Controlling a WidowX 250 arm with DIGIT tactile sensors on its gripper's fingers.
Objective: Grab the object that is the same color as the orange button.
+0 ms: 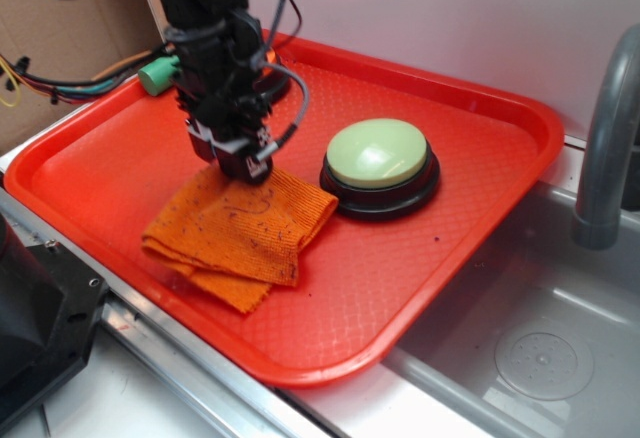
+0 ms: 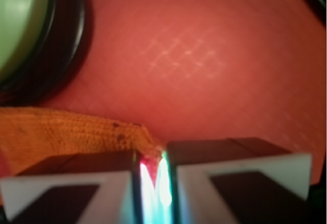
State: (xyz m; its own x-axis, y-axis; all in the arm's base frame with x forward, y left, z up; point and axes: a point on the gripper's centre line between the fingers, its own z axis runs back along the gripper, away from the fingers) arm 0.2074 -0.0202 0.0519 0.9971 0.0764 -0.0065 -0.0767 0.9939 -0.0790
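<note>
Where the red tray (image 1: 480, 258) lies on the steel worktop (image 1: 200, 378) beside the sink (image 1: 540, 348), the folded orange cloth (image 1: 240, 233) rests on its near-left part, frayed edges toward the front. The tool (image 1: 243, 163) stands at the cloth's far corner, touching the fabric. From the wrist view, the tool (image 2: 153, 170) has its two fingers (image 2: 76, 183) drawn nearly together, only a thin bright slit between them, and the tip of the cloth (image 2: 61, 132) is pinched at that slit; the tool is thus narrow and gripping the cloth's corner. The rest of the cloth spreads to the left in that view, flat on the tray (image 2: 204, 55). A pale green button (image 1: 378, 153) on a black base sits just right of the cloth, apart from it. Behind the arm, a green cylinder (image 1: 157, 74) lies near the tray's far-left rim. The orange button is mostly hidden behind the arm. A grey faucet (image 1: 608, 138) rises at the right.
</note>
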